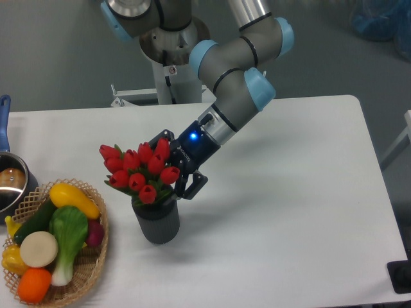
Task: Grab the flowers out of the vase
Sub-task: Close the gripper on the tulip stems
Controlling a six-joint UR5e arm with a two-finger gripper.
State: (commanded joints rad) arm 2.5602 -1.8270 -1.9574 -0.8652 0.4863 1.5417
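The flowers [140, 169], a bunch of red tulip buds w/ green leaves, stand upright in the vase [156, 221], a dark grey ribbed cylinder on the white table [289, 212], left of centre. Buds spread above the vase rim, a few leaning left. The gripper [171, 165] comes in from the right at a slant, arm [234, 77] running up toward the top of the view, a blue light lit on the wrist. Its 2 fingers look spread apart: 1 finger [160, 136] shows above & behind the top-right buds, the other [191, 186] sits lower, just right of the bunch near the vase rim. Right side of the bunch lies between them, but can't tell if either finger touches the buds or stems; no clamp visible. Left of the vase, near the front-left corner, a wicker basket [96, 256] holds a yellow squash [74, 199], a green-and-white leafy vegetable [66, 237], a round white piece [38, 249] & an orange [33, 284]. A steel pot [11, 183] w/ a blue handle sits at the left edge, partly cut off.
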